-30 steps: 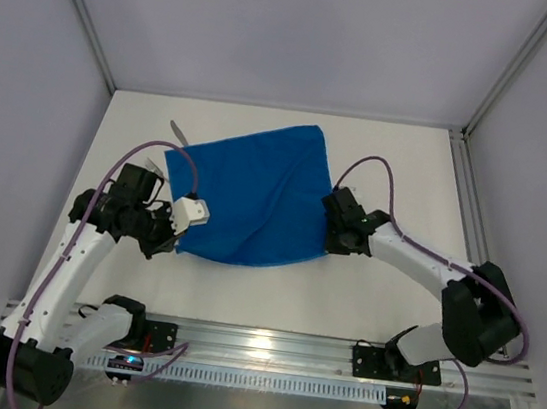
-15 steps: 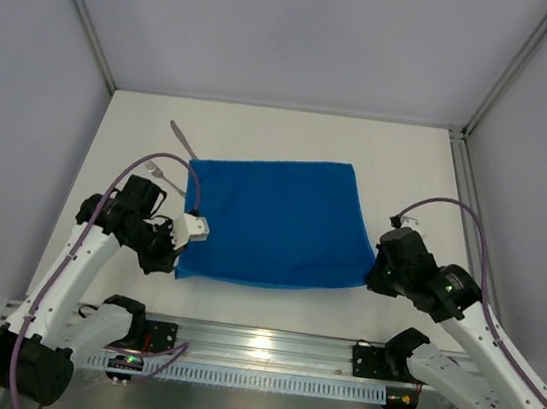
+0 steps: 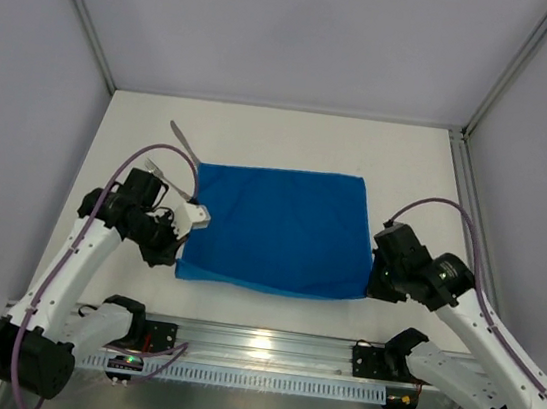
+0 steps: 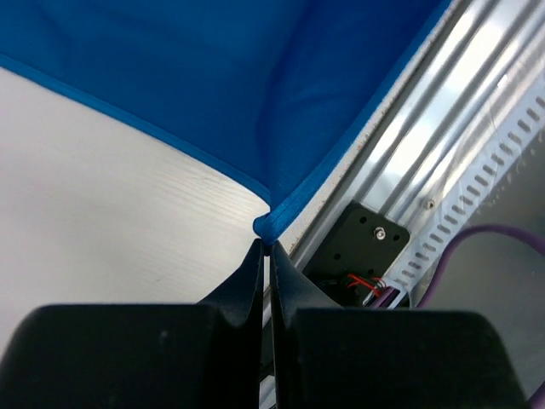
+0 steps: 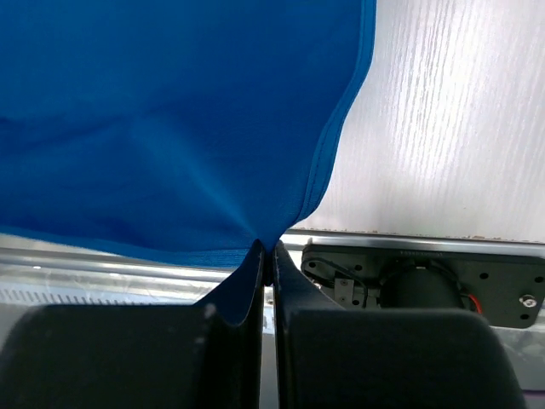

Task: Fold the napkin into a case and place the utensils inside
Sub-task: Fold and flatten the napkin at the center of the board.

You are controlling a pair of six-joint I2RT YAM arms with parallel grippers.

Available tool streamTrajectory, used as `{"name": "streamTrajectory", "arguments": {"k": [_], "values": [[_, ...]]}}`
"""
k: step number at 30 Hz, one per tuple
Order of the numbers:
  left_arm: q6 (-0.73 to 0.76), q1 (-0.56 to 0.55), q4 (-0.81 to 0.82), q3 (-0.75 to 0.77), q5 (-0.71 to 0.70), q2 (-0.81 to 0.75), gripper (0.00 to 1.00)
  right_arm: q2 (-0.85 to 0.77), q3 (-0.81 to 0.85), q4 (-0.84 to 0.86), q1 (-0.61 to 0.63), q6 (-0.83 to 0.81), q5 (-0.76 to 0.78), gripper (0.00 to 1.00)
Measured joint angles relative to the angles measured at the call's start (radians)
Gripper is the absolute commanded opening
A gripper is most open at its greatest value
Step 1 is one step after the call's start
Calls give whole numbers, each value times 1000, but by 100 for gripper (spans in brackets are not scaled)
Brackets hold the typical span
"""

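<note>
The left gripper and right gripper are each clenching a corner of the napkin, needing matched, level pulls to fold squarely.

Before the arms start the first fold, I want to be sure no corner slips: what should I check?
1. Left gripper shut on the near left corner of the napkin: ok.
2. Right gripper shut on the near right corner: ok.
3. Napkin spread flat, no large wrinkles: ok.
4. Silver utensil at the far left corner apart from the cloth: cannot tell, its end meets the edge.
5. Both utensils in view: ok.
</note>
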Motion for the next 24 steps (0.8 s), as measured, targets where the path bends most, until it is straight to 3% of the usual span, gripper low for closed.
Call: {"name": "streamTrajectory", "arguments": {"k": [4, 13, 24], "values": [[-105, -1, 95, 90, -48, 97, 0, 180, 62, 58, -33, -80, 10, 4], [-216, 4, 388, 215, -186, 426, 0, 624, 213, 293, -303, -306, -43, 4], [-263, 31, 589, 395, -276, 698, 0, 1065, 578, 344, -367, -445, -48, 4]]}}
